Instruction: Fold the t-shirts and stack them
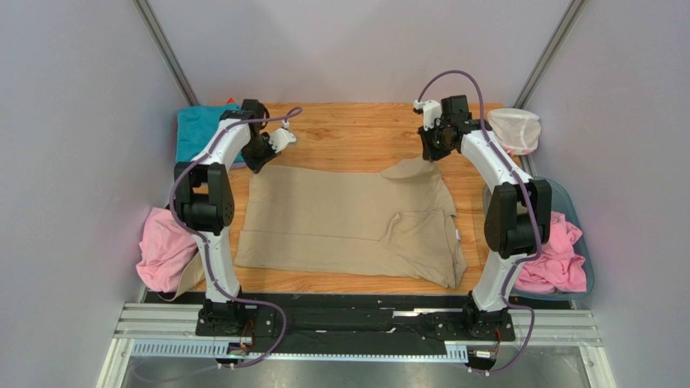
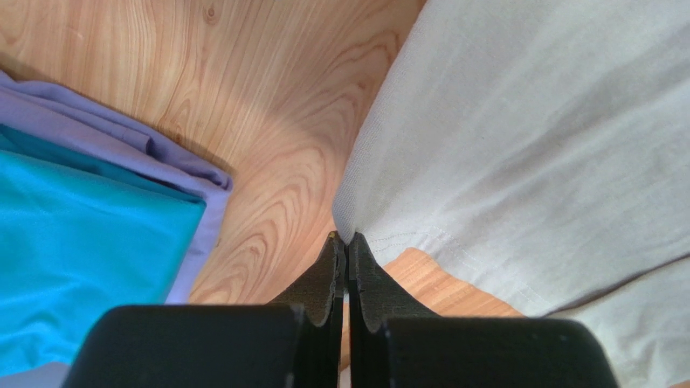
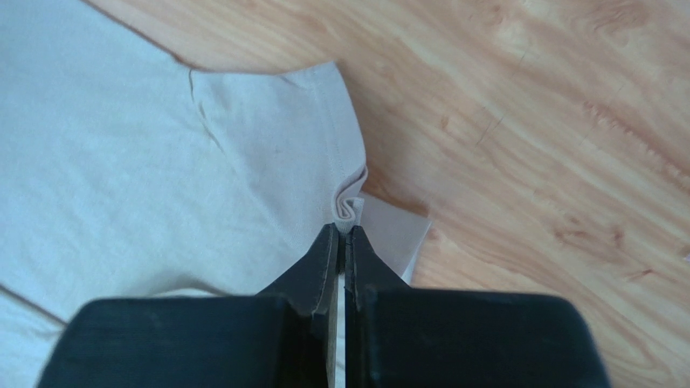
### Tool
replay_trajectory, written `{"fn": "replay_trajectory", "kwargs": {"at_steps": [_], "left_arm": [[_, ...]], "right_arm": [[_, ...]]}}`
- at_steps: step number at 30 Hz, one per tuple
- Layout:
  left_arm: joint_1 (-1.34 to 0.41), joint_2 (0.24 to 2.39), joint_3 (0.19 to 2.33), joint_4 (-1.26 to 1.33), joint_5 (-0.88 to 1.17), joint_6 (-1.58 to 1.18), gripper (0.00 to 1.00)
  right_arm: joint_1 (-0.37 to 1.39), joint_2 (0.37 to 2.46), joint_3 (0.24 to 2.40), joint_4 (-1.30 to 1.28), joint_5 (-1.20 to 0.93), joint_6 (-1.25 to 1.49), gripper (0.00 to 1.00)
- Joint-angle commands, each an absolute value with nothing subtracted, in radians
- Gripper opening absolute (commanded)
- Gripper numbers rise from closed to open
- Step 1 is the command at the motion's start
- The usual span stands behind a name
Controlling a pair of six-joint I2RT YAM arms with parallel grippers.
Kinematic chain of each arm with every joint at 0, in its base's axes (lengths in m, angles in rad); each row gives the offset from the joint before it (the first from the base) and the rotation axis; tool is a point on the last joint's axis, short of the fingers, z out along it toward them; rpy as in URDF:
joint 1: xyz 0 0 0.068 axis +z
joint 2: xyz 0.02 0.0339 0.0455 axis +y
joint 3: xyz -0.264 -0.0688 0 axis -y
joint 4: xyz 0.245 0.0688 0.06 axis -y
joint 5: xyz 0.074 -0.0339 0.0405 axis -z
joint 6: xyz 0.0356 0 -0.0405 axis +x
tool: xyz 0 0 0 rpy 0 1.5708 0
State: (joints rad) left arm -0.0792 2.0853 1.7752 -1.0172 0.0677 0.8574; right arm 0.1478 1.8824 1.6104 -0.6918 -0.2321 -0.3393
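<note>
The large tan-beige t-shirt lies spread on the wooden table between my arms. My left gripper is shut on its far left corner, seen in the left wrist view with the cloth pinched at the tips. My right gripper is shut on the far right sleeve edge, seen in the right wrist view with bunched cloth at the tips. A folded teal t-shirt lies on a lilac one at the far left. Pink t-shirts lie at the left edge and in the tub.
A clear bluish plastic tub stands at the right edge. A small white net pouch lies at the far right corner. Grey walls close in the table on three sides. Bare wood shows beyond the tan shirt.
</note>
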Motion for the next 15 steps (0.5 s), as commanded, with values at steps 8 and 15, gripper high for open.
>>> {"fn": "replay_trajectory", "kwargs": {"at_steps": [8, 15], "left_arm": [[-0.103, 1.898, 1.66, -0.976, 0.003, 0.798, 0.0], [-0.118, 1.806, 1.571, -0.956, 0.003, 0.776, 0.0]], "right_arm": [[0.153, 1.637, 1.439, -0.706, -0.308, -0.351, 0.0], [0.155, 1.517, 1.378, -0.733, -0.336, -0.348, 0.0]]}}
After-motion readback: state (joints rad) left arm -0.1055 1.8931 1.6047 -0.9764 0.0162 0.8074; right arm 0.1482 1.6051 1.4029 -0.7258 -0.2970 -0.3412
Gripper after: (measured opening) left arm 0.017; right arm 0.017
